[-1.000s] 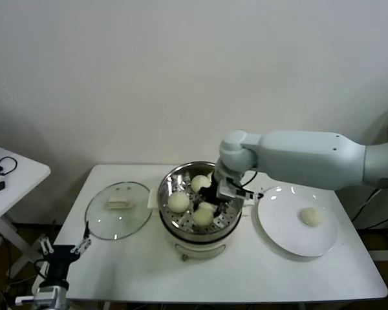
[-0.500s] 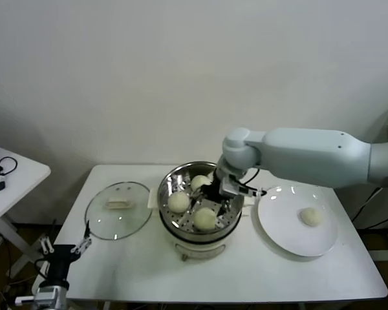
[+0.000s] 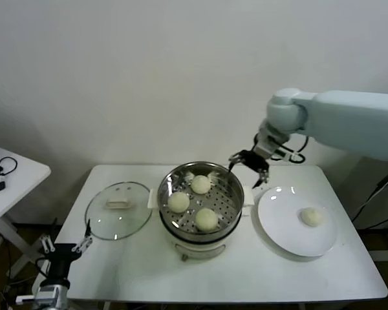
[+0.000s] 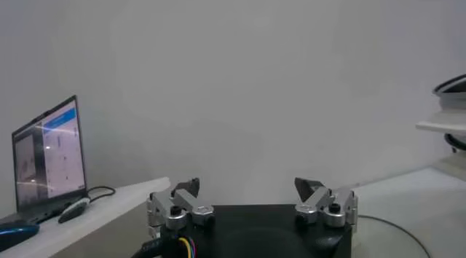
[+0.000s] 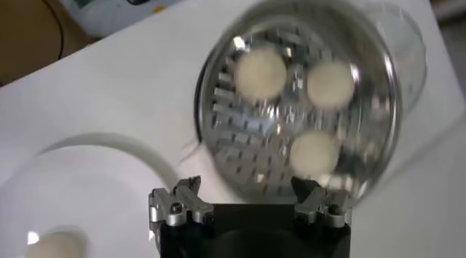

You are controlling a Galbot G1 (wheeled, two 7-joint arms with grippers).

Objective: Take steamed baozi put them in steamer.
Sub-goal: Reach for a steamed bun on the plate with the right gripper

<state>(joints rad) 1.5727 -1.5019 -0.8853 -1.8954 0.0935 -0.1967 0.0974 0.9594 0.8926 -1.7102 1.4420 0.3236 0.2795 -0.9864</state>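
— Stainless steel was seen at the middle of the white table [image 3: 116, 271]: the large round shiny steamer [image 3: 170, 177] with its perforated floor, set on a white base. What was found inside it?

— Three small pale cream steamed baozi were found on the perforated floor: one at the far side [image 3: 201, 184], one toward the robot's left [image 3: 178, 202], one nearest the robot [image 3: 207, 219]. They were spaced apart, none touching. The same three were shown from above in the right wrist view, over the holes of the basket [image 5: 218, 128].

— And the fourth bun?

— A fourth domed cream baozi [image 3: 311, 217] was seen lying on the round white plate [image 3: 278, 226], which stood just beside the steamer on the robot's right.

— Where was the right gripper [image 3: 249, 164] held?

— It was held in the air above the table, over the gap between the steamer's far right rim and the plate. Its dark fingers were spread apart and nothing was gripped between them.

— The left gripper [image 3: 63, 245]?

— It was parked low off the table's near left corner, its fingers spread wide and holding nothing. A flat round glass lid [image 3: 118, 208] was seen lying on the table left of the steamer.
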